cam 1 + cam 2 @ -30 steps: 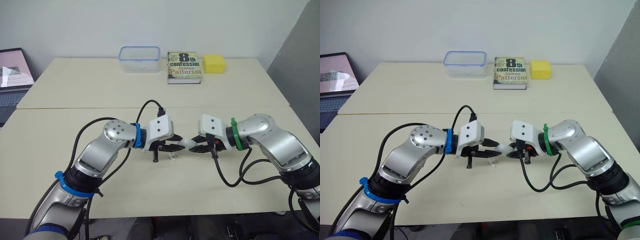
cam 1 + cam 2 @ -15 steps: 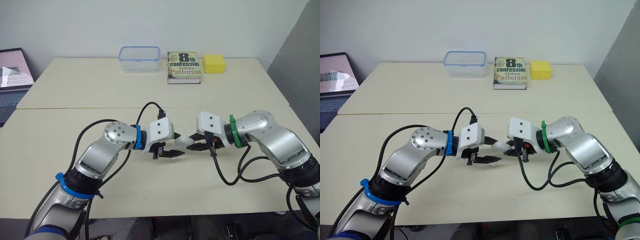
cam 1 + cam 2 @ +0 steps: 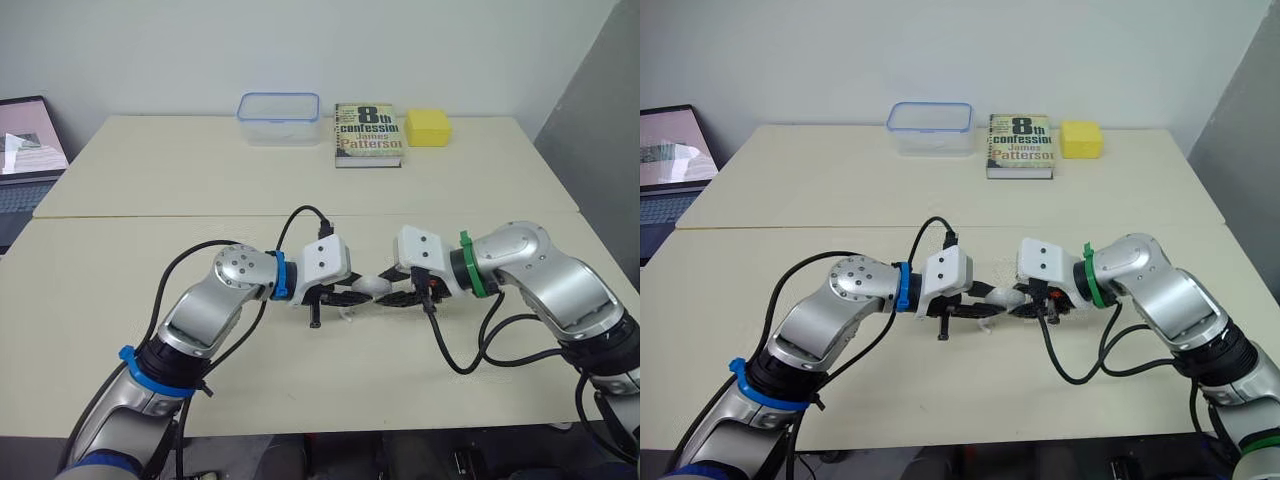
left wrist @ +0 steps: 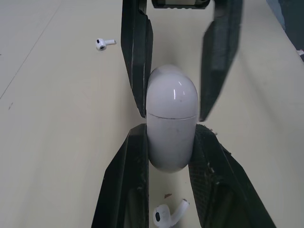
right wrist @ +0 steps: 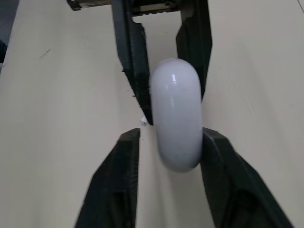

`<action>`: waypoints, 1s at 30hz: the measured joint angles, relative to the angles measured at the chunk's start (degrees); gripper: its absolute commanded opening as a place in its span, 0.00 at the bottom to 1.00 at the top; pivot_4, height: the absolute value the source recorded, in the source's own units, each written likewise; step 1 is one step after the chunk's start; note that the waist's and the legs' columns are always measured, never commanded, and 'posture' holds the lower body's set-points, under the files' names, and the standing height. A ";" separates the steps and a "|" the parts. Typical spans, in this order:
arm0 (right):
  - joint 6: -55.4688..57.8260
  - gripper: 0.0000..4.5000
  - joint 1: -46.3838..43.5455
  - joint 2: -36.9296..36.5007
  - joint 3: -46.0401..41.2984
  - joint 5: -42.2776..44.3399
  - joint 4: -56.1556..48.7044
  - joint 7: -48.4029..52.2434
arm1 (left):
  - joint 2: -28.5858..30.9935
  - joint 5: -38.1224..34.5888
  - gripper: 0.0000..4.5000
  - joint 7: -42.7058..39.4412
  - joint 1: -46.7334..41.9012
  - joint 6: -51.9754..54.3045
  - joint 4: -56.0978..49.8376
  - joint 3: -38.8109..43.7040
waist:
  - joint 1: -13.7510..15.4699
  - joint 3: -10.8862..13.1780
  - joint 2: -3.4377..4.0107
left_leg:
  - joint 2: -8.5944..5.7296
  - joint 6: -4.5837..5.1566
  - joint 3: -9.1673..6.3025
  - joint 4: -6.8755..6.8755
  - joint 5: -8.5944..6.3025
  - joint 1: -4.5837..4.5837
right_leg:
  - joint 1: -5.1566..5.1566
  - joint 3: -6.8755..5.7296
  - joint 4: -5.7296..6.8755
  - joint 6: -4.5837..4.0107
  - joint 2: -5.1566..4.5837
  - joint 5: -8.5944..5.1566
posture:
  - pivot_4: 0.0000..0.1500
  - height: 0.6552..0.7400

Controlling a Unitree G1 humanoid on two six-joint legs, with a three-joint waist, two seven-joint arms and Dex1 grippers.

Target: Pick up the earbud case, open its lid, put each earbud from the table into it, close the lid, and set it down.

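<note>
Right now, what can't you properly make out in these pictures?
Case: in the head views it is mostly covered by the left pincer and right pincer, so its lid seam is hidden there.
Nearer earbud: in the left wrist view it is cut by the bottom edge.
Laptop: in the head views it is cut off by the left edge.
Book: the small print is too small to read.

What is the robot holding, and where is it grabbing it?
The left gripper pinches the smooth white oval earbud case by its lower half, below the lid seam. The right gripper stands open around the lid end.
</note>
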 measured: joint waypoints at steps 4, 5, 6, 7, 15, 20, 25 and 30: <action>-3.63 0.96 0.93 -4.16 -0.44 -1.91 0.66 0.99 | -1.31 -1.36 0.17 1.48 3.60 0.12 0.39 1.99 | 0.04 0.00 0.00 | 0.03 0.00 0.00 0.01 0.00 0.00 | 0.00 0.00 -0.01 0.00 -0.03 0.00 | 1.00 1.00; -4.57 1.00 1.34 -5.33 -1.09 -2.24 1.22 1.36 | -1.54 -2.15 0.17 1.80 4.59 0.26 0.59 2.58 | 0.04 0.00 0.00 | 0.04 0.00 0.00 0.01 0.00 -0.01 | 0.00 0.01 -0.01 0.00 -0.04 0.00 | 1.00 1.00; -5.44 1.00 1.66 -6.49 -1.85 -2.29 1.75 1.99 | -2.21 -2.96 0.17 1.93 5.54 0.41 0.74 3.60 | 0.06 0.00 0.00 | 0.05 0.00 0.01 0.01 0.00 0.00 | 0.00 0.02 0.00 0.00 -0.07 0.00 | 1.00 1.00; -6.39 1.00 1.97 -7.44 -2.64 -2.19 2.00 2.55 | -2.85 -3.96 0.17 2.02 6.38 0.44 0.83 4.51 | 0.08 0.00 0.00 | 0.06 0.00 0.01 0.01 0.00 0.00 | 0.00 0.02 0.00 0.00 -0.07 0.00 | 1.00 1.00; -16.97 1.00 6.27 -3.65 -13.07 3.22 -0.60 3.28 | -9.91 -11.87 0.17 3.73 17.41 -4.39 0.22 11.48 | 0.08 0.00 0.01 | 0.38 -0.01 -0.03 0.02 0.00 0.17 | 0.23 0.02 0.01 -0.03 -0.04 0.02 | 1.00 1.00; -15.40 1.00 5.99 -1.35 -12.75 4.43 -3.06 1.90 | -10.49 -11.51 0.17 4.16 17.82 -8.70 -0.06 11.32 | 0.14 -0.01 0.01 | 0.34 -0.01 0.01 0.04 0.00 0.17 | 0.26 0.01 -0.03 -0.04 -0.05 0.03 | 1.00 1.00; -15.21 1.00 4.99 0.40 -10.25 2.63 -1.59 0.92 | -9.86 -10.77 0.17 3.73 17.91 -11.40 -0.39 10.09 | 0.11 -0.01 0.01 | 0.34 -0.01 0.02 0.03 0.00 0.18 | 0.24 0.01 -0.03 -0.05 -0.05 0.03 | 1.00 1.00; -15.35 1.00 3.20 1.21 -9.23 0.74 1.22 0.32 | -8.77 -10.52 0.17 3.01 18.35 -12.60 -1.00 9.35 | 0.12 -0.01 0.01 | 0.34 -0.01 0.02 0.03 0.00 0.18 | 0.24 0.01 -0.05 -0.04 -0.05 0.03 | 1.00 1.00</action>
